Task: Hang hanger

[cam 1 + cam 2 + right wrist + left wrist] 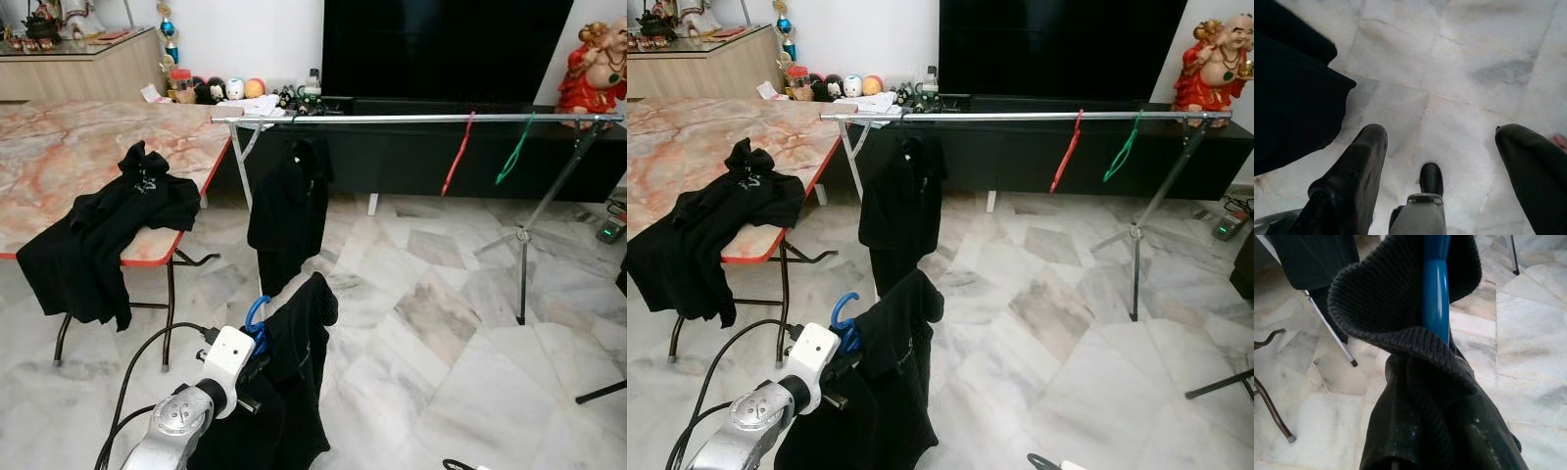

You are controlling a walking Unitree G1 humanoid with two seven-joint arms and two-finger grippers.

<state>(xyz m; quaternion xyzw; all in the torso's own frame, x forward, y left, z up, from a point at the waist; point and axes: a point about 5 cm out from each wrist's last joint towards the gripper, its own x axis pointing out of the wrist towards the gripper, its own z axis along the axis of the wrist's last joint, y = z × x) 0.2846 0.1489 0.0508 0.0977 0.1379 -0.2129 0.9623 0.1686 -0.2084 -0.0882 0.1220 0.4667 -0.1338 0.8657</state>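
left eye view: the left end effector (257,345) is clenched on a blue hanger (256,323) that carries a black garment (289,377), held low above the marble floor (460,323), well short of the clothes rail (421,118). on that rail hang another black garment (289,201), a red hanger (457,153) and a green hanger (513,149). the right end effector (1442,147) hangs released over the floor; a third black garment (103,225) drapes over the desk (59,157) front edge.

Glossy blue plastic hanger (1436,289), ribbed cloth (1386,308)
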